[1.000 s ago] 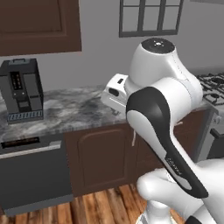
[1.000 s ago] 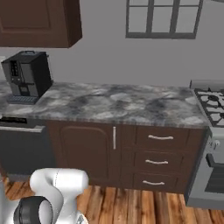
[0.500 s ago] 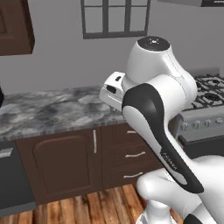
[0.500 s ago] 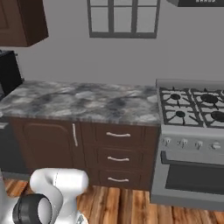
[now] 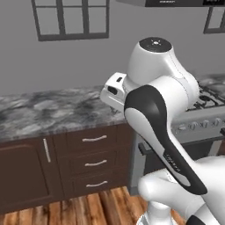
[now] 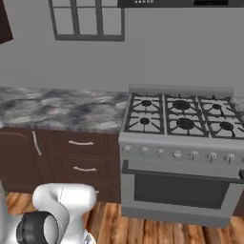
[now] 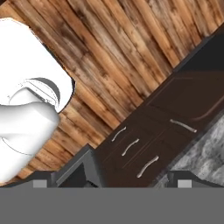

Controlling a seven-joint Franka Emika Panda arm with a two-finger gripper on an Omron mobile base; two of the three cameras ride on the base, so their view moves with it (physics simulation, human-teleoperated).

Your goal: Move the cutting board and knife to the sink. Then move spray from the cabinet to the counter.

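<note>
The claw [image 7: 112, 181] gapes wide, empty (over wooden floor [image 7: 109, 48]); right base view adds the stove [image 6: 178, 119].

No text can be read; small dark lettering on the robot arm [image 5: 172, 160] is too blurred to make out

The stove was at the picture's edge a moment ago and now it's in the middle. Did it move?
No. The stove still sits flush against the counter; the whole view slid, so the robot's base drove sideways, not the stove.
</note>
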